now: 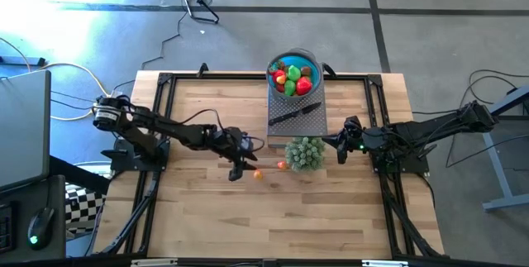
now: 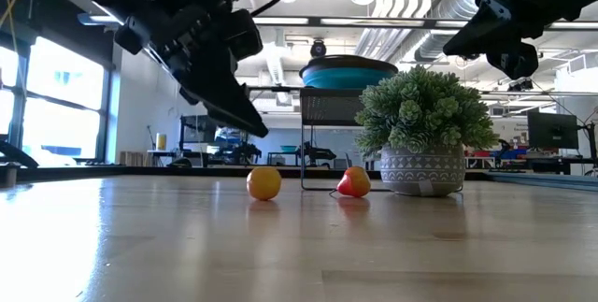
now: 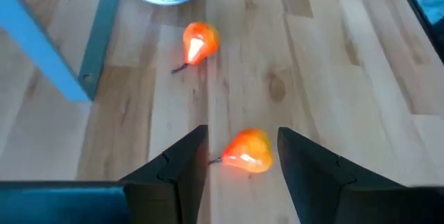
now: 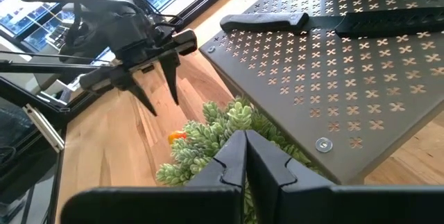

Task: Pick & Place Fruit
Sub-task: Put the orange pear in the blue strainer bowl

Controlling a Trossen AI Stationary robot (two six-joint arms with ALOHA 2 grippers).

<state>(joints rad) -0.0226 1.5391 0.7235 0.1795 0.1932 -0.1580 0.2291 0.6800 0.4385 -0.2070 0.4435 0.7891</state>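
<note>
The left gripper (image 1: 240, 168) hangs over the table on the side of the potted plant (image 1: 305, 153) away from the right arm, fingers pointing down and standing apart with nothing between them yet. Lower down and a little ahead of the fingertips lies an orange fruit (image 3: 248, 151), resting on the wood and not touched by either finger. In the left wrist view it sits squarely between the two dark fingers (image 3: 182, 160), its body lying crosswise to them with the stem end toward one finger. So the fruit is below the jaws but also ahead of them, and the coming move looks like a reach forward and down to it, then a squeeze.

A second fruit (image 3: 200, 41), orange-red, lies farther on toward the plant, just beside the pot. From table height the two show as separate pieces, the orange one (image 2: 264, 183) well clear of the pot, the redder one (image 2: 353, 181) close against it; whether it touches the pot I cannot tell.

The blue bowl (image 1: 278, 62) with the fruit already collected stands on a perforated stand beyond the plant, with a knife (image 1: 294, 116) lying on the stand.

The right gripper (image 4: 245, 156) waits above the plant on its other side, fingers pressed together and empty. The left arm is clearly the nearer one to both loose fruits.
</note>
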